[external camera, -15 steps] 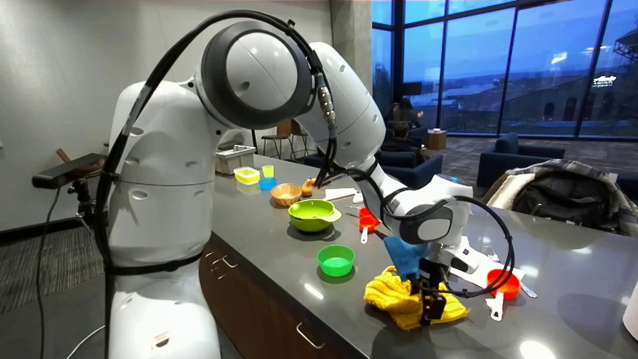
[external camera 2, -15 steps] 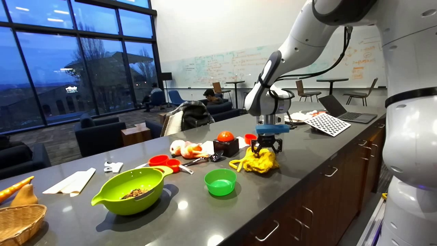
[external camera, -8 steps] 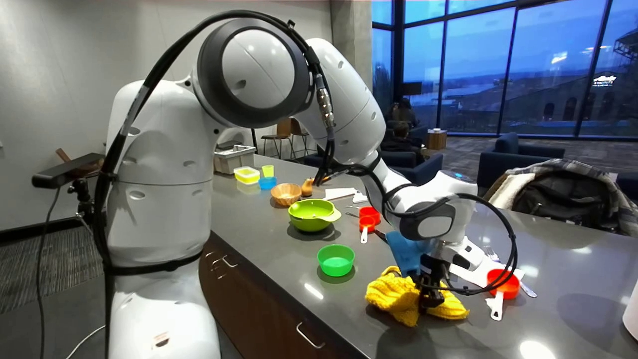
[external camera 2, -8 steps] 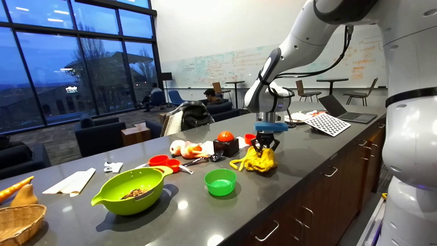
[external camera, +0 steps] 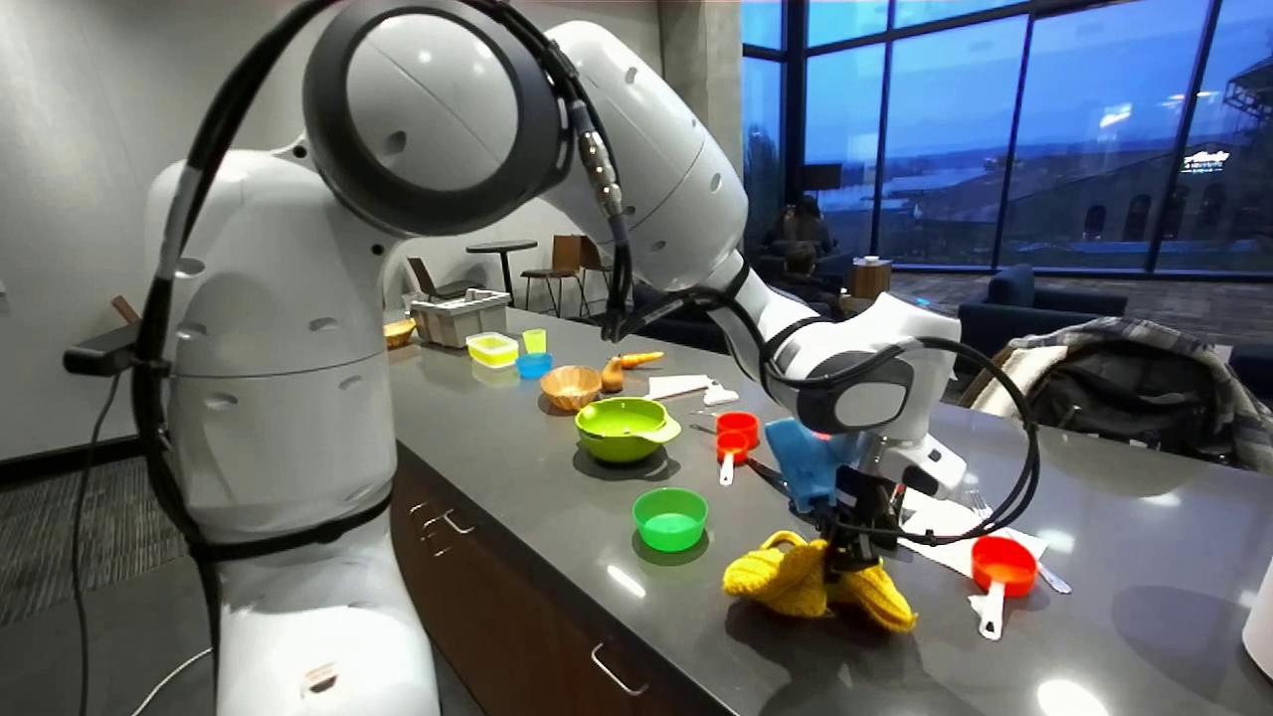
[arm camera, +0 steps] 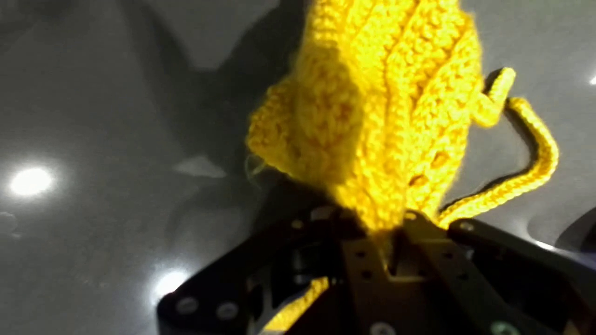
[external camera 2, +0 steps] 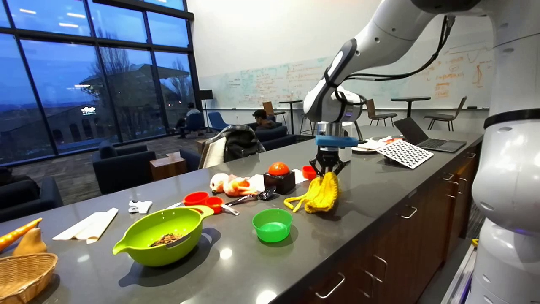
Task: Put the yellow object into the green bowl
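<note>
The yellow object [external camera 2: 319, 197] is a knitted piece pinched at its middle, with both sides drooping in folds. My gripper [external camera 2: 327, 172] is shut on its raised part. In the wrist view the yellow cloth [arm camera: 396, 116] gathers to a point between the fingers, and a cord trails beside it on the counter. Whether its lower edges still touch the surface is hard to tell. The lime-green bowl [external camera 2: 162, 251] stands upright with brown bits inside. It sits apart from my gripper, past a smaller, darker green cup, as the lime bowl [external camera: 619, 446] also shows.
A darker green cup [external camera 2: 272, 228] stands between the cloth and the lime bowl. Red measuring cups [external camera 2: 196, 197], a dark box with an orange ball [external camera 2: 279, 169], pinkish toys [external camera 2: 230, 184] and a wicker basket [external camera 2: 25, 274] share the grey counter. Another red cup [external camera: 1004, 567] lies beyond my gripper.
My gripper has gone from open to shut on the yellow cloth and has risen, pulling its middle upward into a peak. The bowls and other things have stayed put.
</note>
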Controlling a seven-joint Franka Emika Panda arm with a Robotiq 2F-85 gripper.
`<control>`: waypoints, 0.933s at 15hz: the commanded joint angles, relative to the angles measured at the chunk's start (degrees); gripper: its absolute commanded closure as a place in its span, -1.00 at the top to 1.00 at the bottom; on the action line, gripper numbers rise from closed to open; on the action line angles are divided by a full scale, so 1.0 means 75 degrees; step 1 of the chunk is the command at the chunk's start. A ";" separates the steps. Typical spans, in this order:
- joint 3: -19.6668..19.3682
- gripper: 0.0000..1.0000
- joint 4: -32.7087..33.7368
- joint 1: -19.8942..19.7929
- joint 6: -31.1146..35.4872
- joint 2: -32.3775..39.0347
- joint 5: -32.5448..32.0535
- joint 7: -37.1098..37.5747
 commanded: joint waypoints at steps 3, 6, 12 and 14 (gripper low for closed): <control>-0.0060 -0.94 0.0030 -0.0072 -0.1507 -0.1373 0.0043 -0.0159; -0.0048 -0.94 0.0219 -0.0046 -0.2261 -0.1859 0.0074 -0.0284; 0.0173 -0.94 0.0528 0.0128 -0.3495 -0.2448 -0.0023 -0.0595; 0.0336 -0.94 0.0516 0.0253 -0.3600 -0.2503 -0.0028 -0.0648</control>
